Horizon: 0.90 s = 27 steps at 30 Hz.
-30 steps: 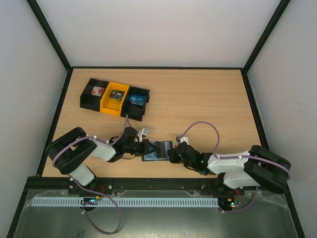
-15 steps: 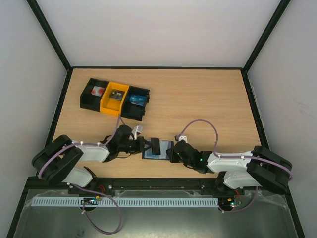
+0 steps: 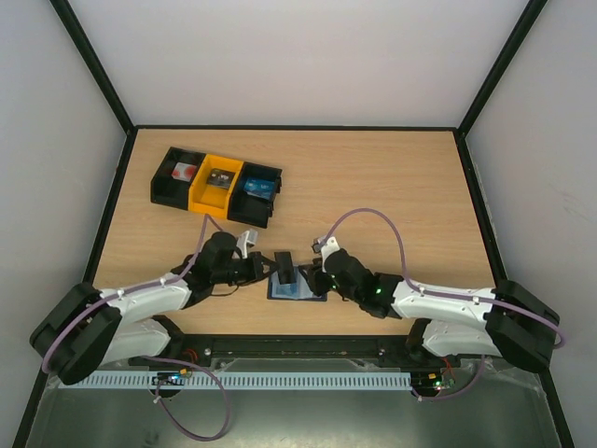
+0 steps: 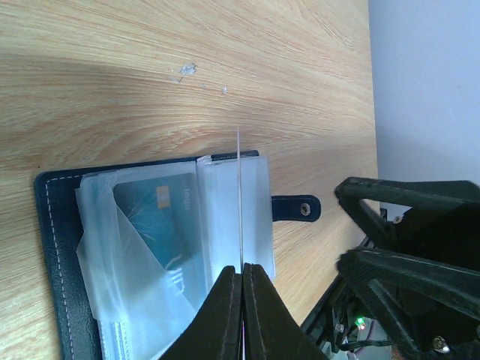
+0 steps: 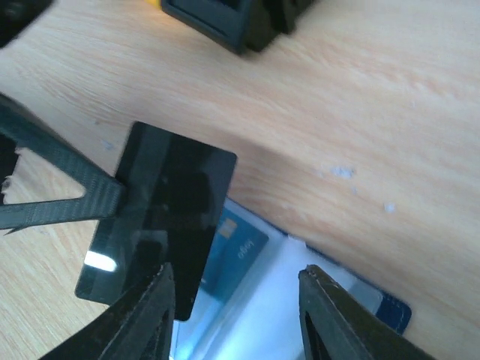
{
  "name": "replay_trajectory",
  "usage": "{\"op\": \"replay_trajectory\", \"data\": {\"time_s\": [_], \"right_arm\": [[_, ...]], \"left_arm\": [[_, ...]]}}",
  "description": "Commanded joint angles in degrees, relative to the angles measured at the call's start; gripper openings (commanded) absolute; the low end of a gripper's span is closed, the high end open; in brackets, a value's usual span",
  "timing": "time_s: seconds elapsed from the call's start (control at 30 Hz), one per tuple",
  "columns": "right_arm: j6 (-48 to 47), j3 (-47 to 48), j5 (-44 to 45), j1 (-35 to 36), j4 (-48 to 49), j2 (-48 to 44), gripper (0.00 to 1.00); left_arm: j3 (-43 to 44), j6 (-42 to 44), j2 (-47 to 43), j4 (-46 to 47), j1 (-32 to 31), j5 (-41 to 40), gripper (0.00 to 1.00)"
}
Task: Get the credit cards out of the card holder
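The card holder (image 3: 300, 292) lies open on the table near the front edge, its clear sleeves up. My left gripper (image 3: 277, 270) is shut on a dark credit card (image 3: 284, 263) and holds it tilted just above the holder's left part. In the left wrist view that card (image 4: 239, 195) shows edge-on between the shut fingers (image 4: 227, 304). A blue credit card (image 4: 154, 217) sits in a sleeve of the holder (image 4: 54, 247). My right gripper (image 3: 317, 274) is open over the holder's right part. In its view the dark card (image 5: 161, 217) and the blue card (image 5: 234, 253) show between its fingers (image 5: 150, 315).
A row of black and yellow bins (image 3: 216, 185) stands at the back left, one with a red-and-white item (image 3: 183, 172), and its corner shows in the right wrist view (image 5: 225, 22). The holder's strap with a snap (image 4: 296, 208) points toward the right arm.
My left gripper has drawn the dark card up out of the holder and holds it tilted. My right gripper has moved up and toward the back, over the holder.
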Motion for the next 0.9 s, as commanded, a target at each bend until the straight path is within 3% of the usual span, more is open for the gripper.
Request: {"op": "replay_trajectory", "data": {"time_s": [0.0, 0.13, 0.3, 0.7, 0.87], "right_arm": [[-16.35, -1.01, 0.09, 0.23, 8.71, -4.19, 0.47], [-27.80, -7.09, -7.55, 0.37, 21.40, -8.59, 0.45], [-41.79, -10.31, -16.95, 0.63, 27.78, -10.64, 0.47], [-58.97, -9.95, -9.27, 1.42, 29.67, -6.54, 0.54], [-63.68, -8.19, -7.40, 1.47, 29.49, -3.64, 0.62]], "left_arm": [[1.67, -0.83, -3.41, -4.32, 0.95, -0.27, 0.03], [1.52, -4.01, -5.52, -3.79, 2.00, 1.12, 0.03], [0.03, -9.85, -9.06, -1.12, 2.83, 2.71, 0.03], [0.93, -16.20, -10.71, 0.86, 3.65, 7.30, 0.03], [0.46, -17.26, -11.05, 1.28, 3.64, 7.16, 0.03]]}}
